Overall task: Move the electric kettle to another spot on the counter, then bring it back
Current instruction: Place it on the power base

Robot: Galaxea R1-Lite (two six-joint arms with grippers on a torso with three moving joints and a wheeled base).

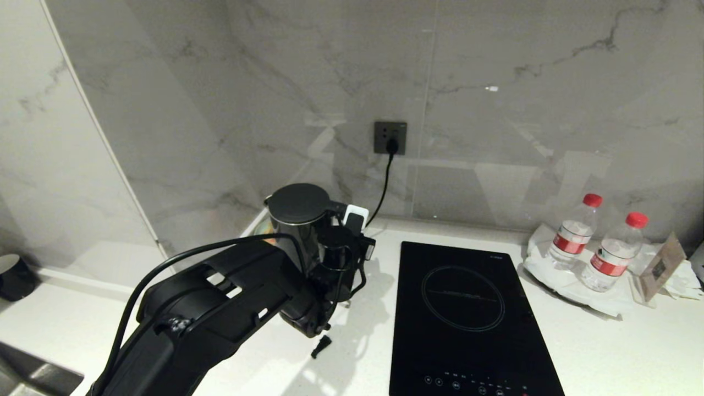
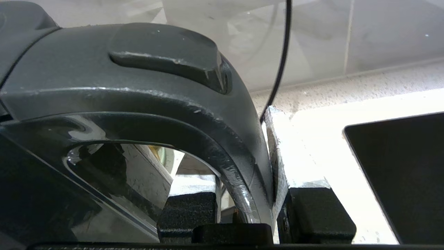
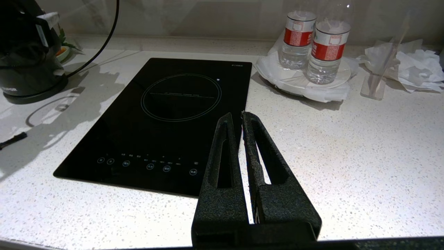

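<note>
So the left gripper is clamped on the kettle by its handle. In the left wrist view one finger sits inside the loop and the other finger runs up the outside, both pressed against it.

The kettle stands upright at the back of the counter, around 10 o'clock from the hob in the head view, close to the wall corner. In the right wrist view it seems to be sitting on its base, though that's at the frame edge and I can't be sure.

Room-wise, the wall is right behind it, and the cord drops from the socket at about 1 o'clock from the lid. There's a bare strip of counter between kettle and hob edge. A small black bit lies at 6 o'clock from the kettle, apart from it. Open white counter runs off toward 8 o'clock, with a dark cup at the far left edge.

Two bottles stand on a plate at 3 o'clock of the hob, with crumpled paper beyond.

The right gripper hovers over the hob's near right corner, fingers pressed together, nothing in them.
</note>
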